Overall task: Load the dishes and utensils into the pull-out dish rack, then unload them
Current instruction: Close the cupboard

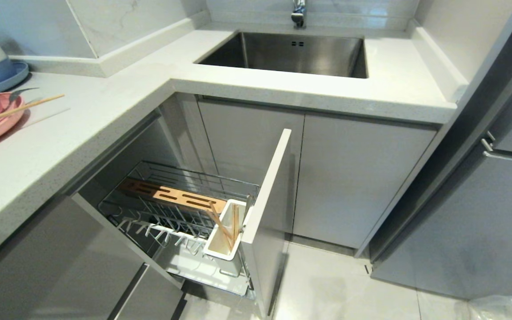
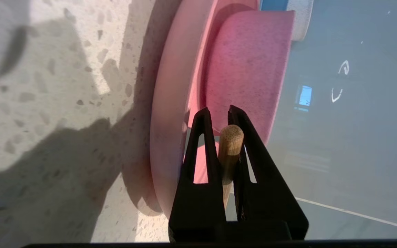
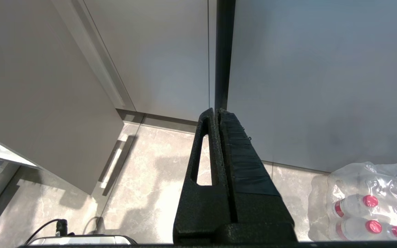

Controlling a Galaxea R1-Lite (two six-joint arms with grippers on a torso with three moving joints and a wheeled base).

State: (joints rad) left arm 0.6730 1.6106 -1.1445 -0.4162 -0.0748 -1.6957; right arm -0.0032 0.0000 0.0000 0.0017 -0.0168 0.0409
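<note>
While clamped, chopstick point(image 2: 230, 144) between fingers point(image 2: 198, 151)

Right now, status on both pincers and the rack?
Left pincer shut on chopstick beside pink plate. Right pincer shut, parked. Rack pulled out, nothing blocking.

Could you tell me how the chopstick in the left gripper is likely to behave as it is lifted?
The chopstick looks like stiff, light wood, so it should not droop. It is round and thin between the left gripper fingers, so it may pivot or slip.
</note>
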